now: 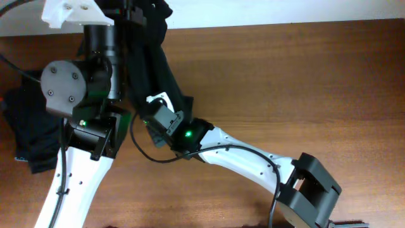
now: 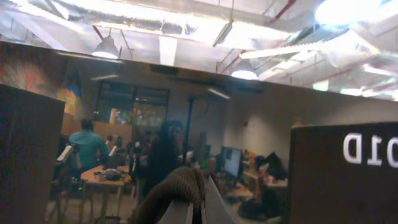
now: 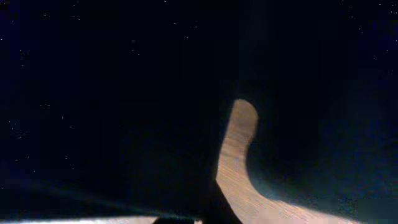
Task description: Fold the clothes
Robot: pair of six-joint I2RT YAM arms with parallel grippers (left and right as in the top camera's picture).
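Clothes (image 1: 155, 63) black – table (image 1: 297, 76) reddish-brown woodgrain – right arm (image 1: 247, 161) white, black joints, green light

Brown wooden table (image 1: 304, 76), bright ceiling lamps (image 2: 244, 73), distant desks (image 2: 104, 178).

wooden table (image 1: 304, 82), ceiling lamps (image 2: 244, 72), distant desk (image 2: 102, 178)

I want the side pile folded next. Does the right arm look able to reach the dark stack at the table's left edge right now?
Probably not. The right gripper is shut on the black garment, and the left arm stands between it and the dark stack.
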